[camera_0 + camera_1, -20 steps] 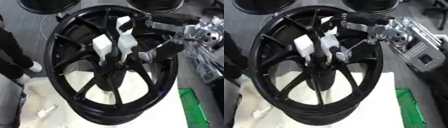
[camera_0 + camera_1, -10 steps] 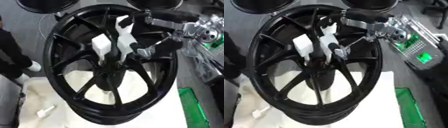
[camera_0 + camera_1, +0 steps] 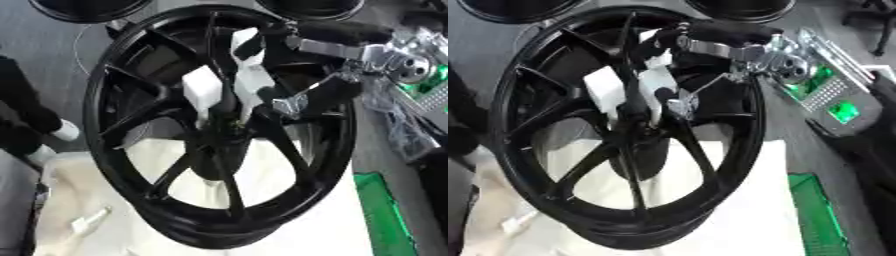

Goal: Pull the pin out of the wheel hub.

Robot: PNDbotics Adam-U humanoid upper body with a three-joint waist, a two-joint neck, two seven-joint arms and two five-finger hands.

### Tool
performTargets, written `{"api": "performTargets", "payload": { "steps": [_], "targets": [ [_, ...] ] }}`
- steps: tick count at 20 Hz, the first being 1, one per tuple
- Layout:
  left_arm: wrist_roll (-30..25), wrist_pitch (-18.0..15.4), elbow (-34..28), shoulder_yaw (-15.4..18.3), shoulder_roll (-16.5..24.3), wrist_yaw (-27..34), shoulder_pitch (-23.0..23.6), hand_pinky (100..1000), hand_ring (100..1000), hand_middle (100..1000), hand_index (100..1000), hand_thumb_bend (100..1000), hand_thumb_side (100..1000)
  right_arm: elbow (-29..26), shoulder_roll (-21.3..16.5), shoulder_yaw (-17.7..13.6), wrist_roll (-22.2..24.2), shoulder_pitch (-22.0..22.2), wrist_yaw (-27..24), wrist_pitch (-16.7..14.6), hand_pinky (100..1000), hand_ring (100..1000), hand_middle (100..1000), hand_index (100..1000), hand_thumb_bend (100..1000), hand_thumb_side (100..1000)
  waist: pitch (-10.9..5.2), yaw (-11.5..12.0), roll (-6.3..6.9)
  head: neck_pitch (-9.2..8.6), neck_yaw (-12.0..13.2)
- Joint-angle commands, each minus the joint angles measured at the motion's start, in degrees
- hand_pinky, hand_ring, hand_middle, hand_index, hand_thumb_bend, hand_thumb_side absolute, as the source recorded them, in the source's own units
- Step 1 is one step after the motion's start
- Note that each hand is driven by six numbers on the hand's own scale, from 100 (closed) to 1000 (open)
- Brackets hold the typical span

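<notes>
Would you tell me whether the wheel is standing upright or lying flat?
Lying flat: the black wheel lies face up on white cloth, spokes facing the camera.

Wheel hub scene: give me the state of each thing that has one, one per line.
Wheel hub: lying flat, face up, on white cloth.
White pieces at the centre: still seated among the spokes.
Right hand: reaching in from the right, fingers curled at the centre.
Left hand: not in view.

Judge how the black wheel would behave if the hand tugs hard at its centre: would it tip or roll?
The wheel looks rigid. It lies flat on a white cloth, so it would not roll. The right hand reaches its hub.
</notes>
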Motion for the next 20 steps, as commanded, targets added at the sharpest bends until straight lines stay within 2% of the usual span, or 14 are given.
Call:
{"api": "performTargets", "payload": {
  "steps": [1,20],
  "targets": [
    [0.0,0.0,-1.1,0.5,0.9,-0.1,-0.3,587,753,743,755,100,750,0.2,-1.7,-1.1,-0.1,-0.5,0.4,-0.3,872,894,828,917,100,305,-0.67,0.2,0.09,-0.75,-0.1],
    [-0.1,0.0,-1.2,0.7,0.7,-0.3,-0.3,587,743,738,755,100,752,2.7,-1.1,-0.5,1.4,-0.4,3.0,-1.5,867,867,802,908,100,326,0.01,0.4,-0.25,-1.36,-0.5]
  ]
}}
